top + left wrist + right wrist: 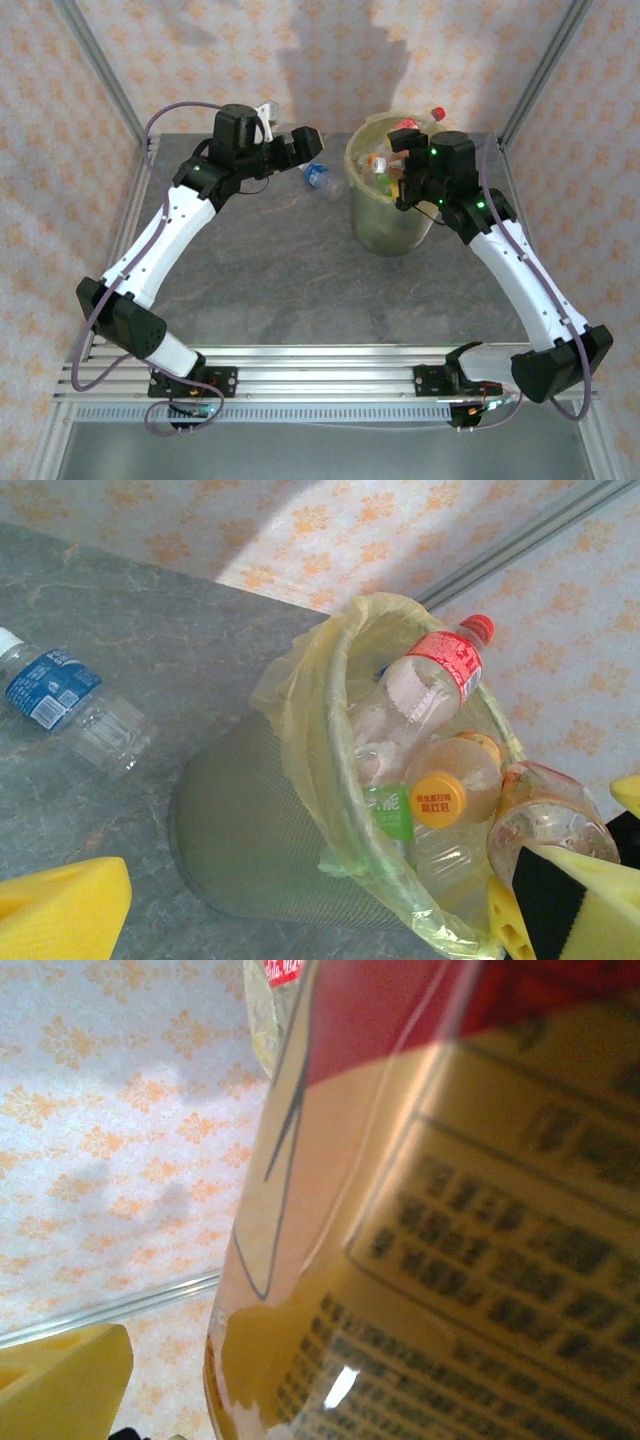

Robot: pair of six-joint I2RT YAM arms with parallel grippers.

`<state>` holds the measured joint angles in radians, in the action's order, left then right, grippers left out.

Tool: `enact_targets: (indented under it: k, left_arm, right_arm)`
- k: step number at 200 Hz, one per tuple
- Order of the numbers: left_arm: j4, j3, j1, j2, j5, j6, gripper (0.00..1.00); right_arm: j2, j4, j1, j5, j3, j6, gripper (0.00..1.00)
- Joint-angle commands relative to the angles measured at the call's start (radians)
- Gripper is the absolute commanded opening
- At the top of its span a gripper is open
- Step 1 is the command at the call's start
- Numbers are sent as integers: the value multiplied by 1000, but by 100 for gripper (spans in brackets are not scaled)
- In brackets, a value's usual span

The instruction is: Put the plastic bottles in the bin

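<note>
The yellow-green bin [385, 225] stands at the back right of the table and holds several plastic bottles. Among them are a red-labelled, red-capped one [432, 675] leaning on the rim and an orange-capped one [438, 798]. A blue-labelled bottle [322, 178] lies on the table just left of the bin [250, 840]. It also shows at the left [62, 698] of the left wrist view. My left gripper [300, 145] is open beside that bottle, facing the bin, with nothing between its fingers. My right gripper [407, 175] hangs over the bin's mouth. Its yellow finger pad [60, 1385] stands apart from a red-and-yellow-labelled bottle [430, 1240] close in front.
Grey stone-look tabletop [270, 270] with metal frame posts [100, 70] at the back corners and patterned walls behind. The aluminium rail [330, 375] carrying both arm bases runs along the near edge. A small white object [268, 110] sits behind the left wrist.
</note>
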<state>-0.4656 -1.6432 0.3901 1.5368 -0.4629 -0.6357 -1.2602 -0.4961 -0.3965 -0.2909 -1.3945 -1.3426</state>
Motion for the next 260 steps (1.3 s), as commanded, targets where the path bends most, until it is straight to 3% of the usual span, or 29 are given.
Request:
enact_targets:
  k: [1,161,204,260]
  left_arm:
    - [-20,-35,-5,2,17,-10,100]
    - [-35,-55,-2,7,41,-28,100]
    - [-41,-63,-2,8,47,-28,100]
    - [-67,-73,-2,24,74,-8,100]
  right_arm:
    - [6,-24,-6,-65,-4,-1,99]
    - [135,-45,-9,-87,20,28,100]
    - [168,-82,-8,-58,-23,102,86]
    - [171,-272,11,89,-95,290,77]
